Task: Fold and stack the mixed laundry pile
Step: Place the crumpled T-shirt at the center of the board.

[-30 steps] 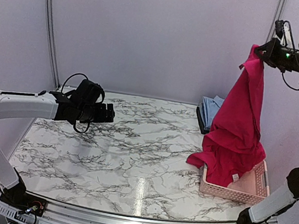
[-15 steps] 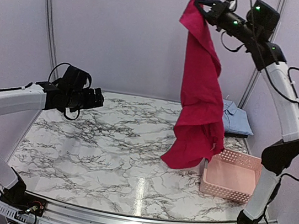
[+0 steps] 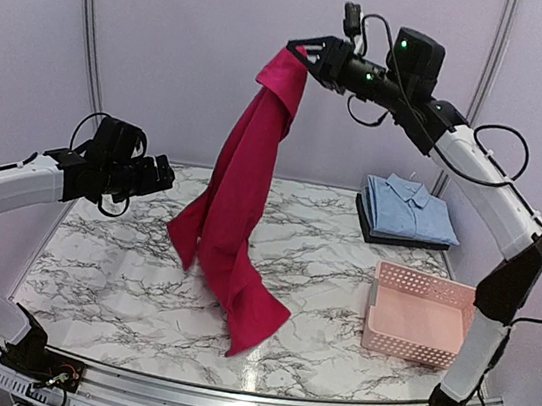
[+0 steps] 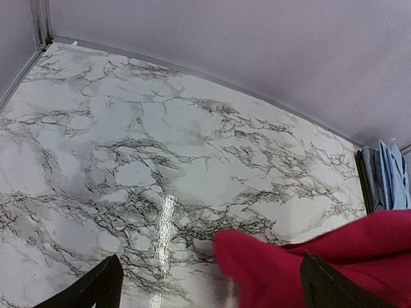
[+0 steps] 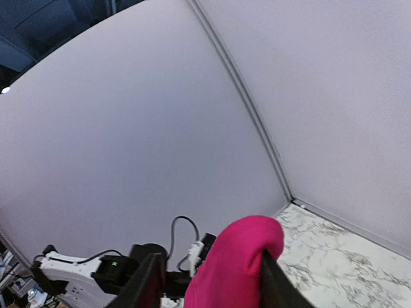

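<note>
Magenta-red garment [image 3: 239, 214] hangs at full length from the right gripper [image 3: 298, 49], high over the middle of the marble table [image 3: 120, 273]. Its lower tip reaches the tabletop; touching or just above, cannot tell. Right wrist view: the two fingers [image 5: 151, 282] flank a thick bunch of the cloth and are opening, letting go of it.

Left gripper [image 3: 161, 175] hovers to the left of the hanging cloth, jaws spread wide, nothing between them. Left wrist view shows red fabric ahead, not yet touched.

Progress, as judged:
- Light blue collared shirt [image 3: 407, 204] lies folded on the dark tray [image 3: 363, 219] at the far right. That half looks done.
- Pink lattice basket [image 3: 422, 279] stands empty, front right.
- Red garment is unfolded. Left to do: lay it flat, fold it, stack it with the shirt. Roughly midway.

Changes over the last second:
- The garment's lower part was bunched in the basket, with the right gripper up at the far right edge. It has since been lifted clear and swung leftward across the table.
- Blue shirt, then half hidden behind the cloth, now in full view.
- Left arm has drawn back slightly toward the left; jaws as wide as before.
</note>
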`<state>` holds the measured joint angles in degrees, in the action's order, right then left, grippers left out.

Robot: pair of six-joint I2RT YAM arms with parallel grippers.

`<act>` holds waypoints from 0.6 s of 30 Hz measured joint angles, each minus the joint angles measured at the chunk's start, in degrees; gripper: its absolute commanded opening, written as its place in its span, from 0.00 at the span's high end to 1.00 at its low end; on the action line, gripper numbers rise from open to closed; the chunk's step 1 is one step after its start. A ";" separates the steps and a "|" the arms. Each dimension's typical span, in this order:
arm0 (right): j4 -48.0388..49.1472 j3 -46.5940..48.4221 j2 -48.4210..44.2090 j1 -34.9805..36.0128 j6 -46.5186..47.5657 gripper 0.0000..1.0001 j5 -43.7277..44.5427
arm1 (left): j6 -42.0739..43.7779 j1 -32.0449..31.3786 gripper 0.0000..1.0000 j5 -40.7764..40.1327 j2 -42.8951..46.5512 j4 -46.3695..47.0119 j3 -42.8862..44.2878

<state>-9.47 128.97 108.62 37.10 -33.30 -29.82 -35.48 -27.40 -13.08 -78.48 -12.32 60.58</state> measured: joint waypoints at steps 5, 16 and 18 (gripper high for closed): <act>-1.92 -32.06 -15.15 -9.11 4.59 0.02 3.52 | 2.78 -0.11 0.01 3.69 2.40 -0.13 -3.02; -4.52 -57.88 -32.48 -16.68 16.37 0.14 2.23 | 7.13 -6.58 0.01 7.65 5.75 -5.64 -11.50; -3.10 -58.60 -29.73 -16.31 16.37 0.22 -2.01 | 6.73 -7.30 0.01 8.04 5.66 -6.58 -12.41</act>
<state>-12.58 70.37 78.89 20.80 -16.93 -31.83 -28.75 -34.70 -5.04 -72.82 -18.90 48.16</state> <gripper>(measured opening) 0.891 0.990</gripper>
